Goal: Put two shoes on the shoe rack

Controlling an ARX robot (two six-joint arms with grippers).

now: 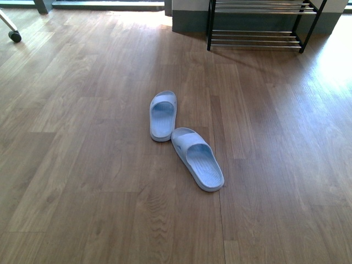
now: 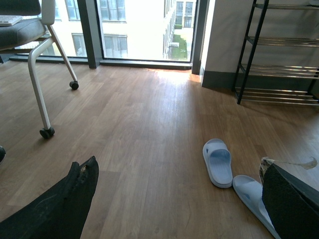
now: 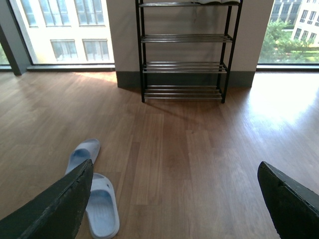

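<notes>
- Two pale blue slides lie on the wooden floor (image 1: 82,165) in the middle of the front view. The far slide (image 1: 163,115) points up the frame. The near slide (image 1: 197,158) is angled toward the lower right, its upper end touching or just beside the far one's heel.
- The shoe rack (image 1: 256,39) stands at the upper right of the front view, against the wall and well apart from both slides. Its black frame and chrome rods show in part, cut off by the top edge.
- The tiers that show carry no shoe; the top one is cut by the frame edge in the right wrist view, so I cannot tell what lies there.
- The left gripper (image 2: 177,169) has its fingers spread wide with only floor between them. It is off the ground and short of the slides.
- The right gripper (image 3: 174,169) is likewise spread and holds nothing, facing the rack across bare floor.
- An office chair (image 2: 37,30) on casters stands by the windows (image 2: 144,25), away from the work.
- By my reading the task is at its start: neither slide is grasped or lifted, and both placings remain.
</notes>
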